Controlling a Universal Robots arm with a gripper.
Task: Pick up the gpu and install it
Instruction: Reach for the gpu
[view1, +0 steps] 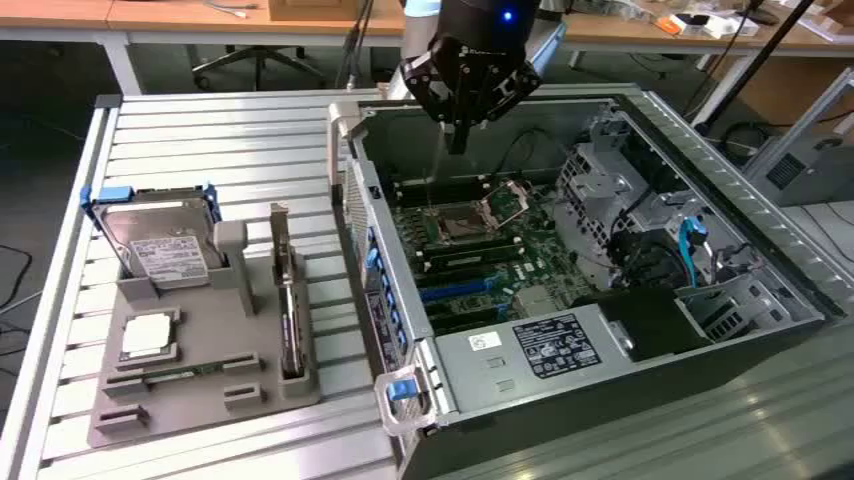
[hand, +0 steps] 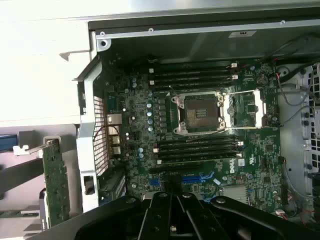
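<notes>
The arm (view1: 470, 15) enters at the top edge of the exterior view, and its black wrist (view1: 470, 75) points straight down. The jaws hang vertical beneath it, pressed together into one narrow tip with nothing between them. In the wrist view the jaws are two dark links lying side by side, meeting in the middle and gripping nothing.
</notes>
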